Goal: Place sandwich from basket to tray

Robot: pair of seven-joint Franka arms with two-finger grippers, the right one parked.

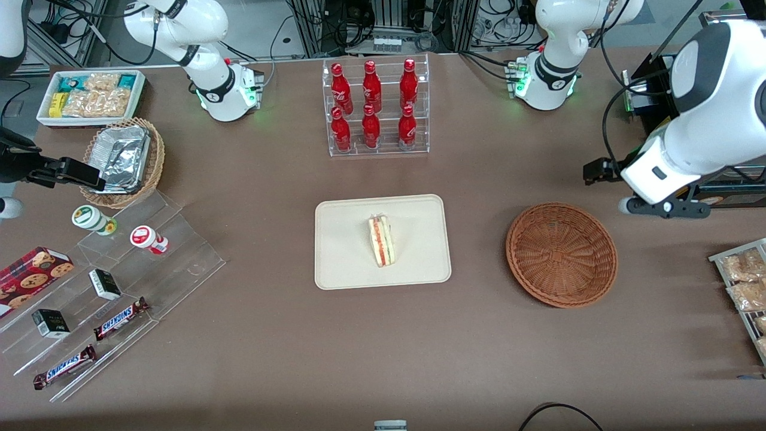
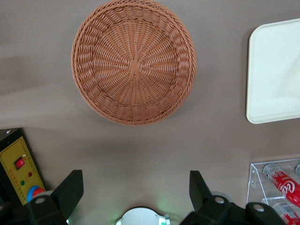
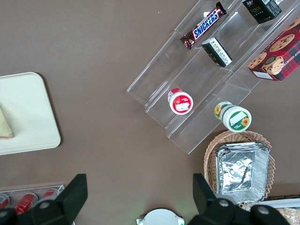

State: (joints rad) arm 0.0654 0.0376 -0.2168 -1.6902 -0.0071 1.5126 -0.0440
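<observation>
The sandwich [image 1: 381, 240] lies on the tray [image 1: 347, 263] near its middle, standing on a long edge with the red, orange and green filling stripes facing up, its clear wrap bunched at the end farther from the front camera. The basket [image 1: 561, 254] sits beside the tray toward the working arm's end of the table, apart from it with bare table between, and has nothing in it. The left arm is drawn back and raised at that same end of the table, its white forearm angled down toward the table edge, farther from the front camera than the basket. Its gripper [image 2: 136, 192] hangs high above the tabletop, pointing straight down — the wrist view looks onto the basket [image 2: 133, 61], a corner of the tray [image 2: 276, 70] and the table between. The two dark fingers [image 2: 70, 190] are spread wide, with nothing between them — brown table and, below it in the view, a rounded white object show in the gap
</observation>
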